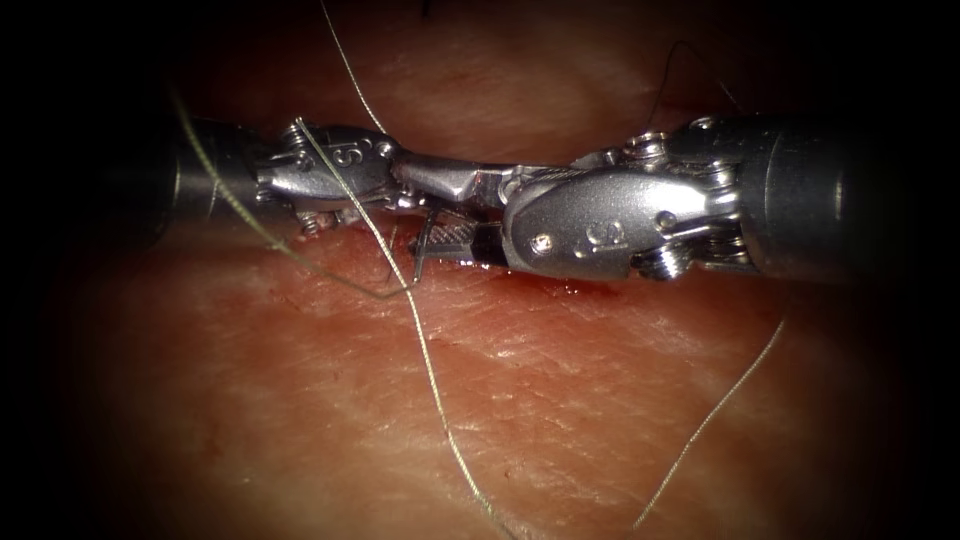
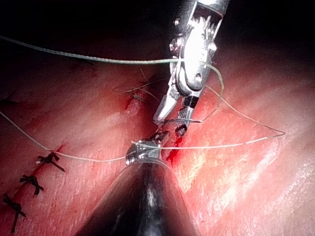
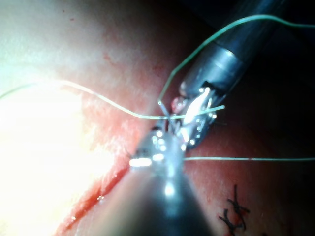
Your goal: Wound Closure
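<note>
Right arm's tool (image 1: 452,240), a silver steel needle driver, lies nearest the endoscope and reaches in over the cut. Its fingers (image 2: 184,115) are spread, with one ridged inner face showing. The thin, dark, curved needle (image 1: 420,250) sits just at their tips.

Left arm's tool (image 1: 450,185), the same silver make, meets it tip to tip. Its fingers look pressed together, seemingly on the upper end of the needle. The needle hangs down from there, clear of the pink, wrinkled pork-belly tissue (image 1: 560,400). Its lower end is the thread end, held above the surface.

Pale green thread (image 1: 430,370) drapes over the left tool's wrist and runs down across the tissue toward the endoscope. A second strand trails off to the right. In the left wrist view the thread (image 2: 211,145) lies across the left arm's tool (image 2: 156,138) and loops round the right arm's tool (image 2: 173,118).

Surface: moist, finely creased, paler where strongly lit. Red fluid (image 1: 585,288) pools along the cut beneath the right tool. Black knotted stitches (image 2: 49,160) sit in a row along the closed stretch, also seen in the right wrist view (image 3: 235,211). Surroundings fall into darkness beyond the lit patch.
</note>
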`<state>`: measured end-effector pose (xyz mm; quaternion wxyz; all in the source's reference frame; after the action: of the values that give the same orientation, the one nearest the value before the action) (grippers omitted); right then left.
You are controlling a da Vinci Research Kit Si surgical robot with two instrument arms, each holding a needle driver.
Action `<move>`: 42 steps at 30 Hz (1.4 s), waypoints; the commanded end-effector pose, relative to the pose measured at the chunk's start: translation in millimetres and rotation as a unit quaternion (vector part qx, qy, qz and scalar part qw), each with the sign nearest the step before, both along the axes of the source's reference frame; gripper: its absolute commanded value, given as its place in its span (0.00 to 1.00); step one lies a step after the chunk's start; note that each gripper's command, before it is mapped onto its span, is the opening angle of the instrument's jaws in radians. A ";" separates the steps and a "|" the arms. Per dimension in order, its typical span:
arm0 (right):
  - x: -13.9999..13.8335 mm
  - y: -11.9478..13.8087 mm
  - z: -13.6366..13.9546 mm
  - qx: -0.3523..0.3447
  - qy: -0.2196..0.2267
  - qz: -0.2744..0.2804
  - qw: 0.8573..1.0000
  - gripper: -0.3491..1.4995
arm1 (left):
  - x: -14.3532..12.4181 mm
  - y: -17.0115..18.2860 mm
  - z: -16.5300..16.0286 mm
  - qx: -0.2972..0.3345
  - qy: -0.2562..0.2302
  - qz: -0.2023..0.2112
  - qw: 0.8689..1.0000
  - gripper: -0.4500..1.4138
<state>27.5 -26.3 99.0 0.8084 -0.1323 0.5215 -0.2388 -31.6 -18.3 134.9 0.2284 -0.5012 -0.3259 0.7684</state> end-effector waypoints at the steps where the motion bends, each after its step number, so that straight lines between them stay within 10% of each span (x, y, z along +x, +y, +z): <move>1: 0.9 0.0 0.3 -0.004 0.002 -0.005 1.000 0.42 | -0.5 -0.1 0.5 0.000 -0.001 0.001 1.000 0.00; 6: 1.4 0.0 0.4 -0.004 -0.001 -0.011 1.000 0.39 | -0.6 -0.3 0.4 0.001 0.000 0.004 1.000 0.00; 10: 1.3 0.1 0.4 -0.016 -0.010 -0.017 1.000 0.00 | -0.6 -0.3 0.2 0.001 0.000 0.005 1.000 0.00; 16: -0.4 0.5 0.8 -0.031 -0.042 -0.006 0.999 0.00 | -0.4 -0.5 -0.3 0.002 -0.001 0.007 1.000 0.00; 20: -2.0 0.8 0.5 -0.002 -0.028 0.026 0.999 0.00 | -0.2 1.1 -0.8 -0.007 0.033 -0.031 0.999 0.75; 22: -2.8 1.0 0.5 0.004 -0.020 0.037 0.999 0.00 | 0.0 1.7 -1.2 -0.011 0.044 -0.043 0.998 0.90; 31: -7.7 3.1 3.3 0.081 0.046 0.128 0.987 0.00 | 1.4 0.4 -1.9 -0.017 0.029 -0.042 0.999 0.91; 42: -6.3 4.7 7.2 0.130 0.105 0.149 0.974 0.00 | 2.1 -5.3 -0.1 -0.031 -0.006 -0.011 0.999 0.79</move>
<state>20.4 -21.8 105.7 0.7863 -0.1260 0.6041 -0.0288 -29.0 -23.7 134.5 0.2177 -0.5167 -0.2982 0.7725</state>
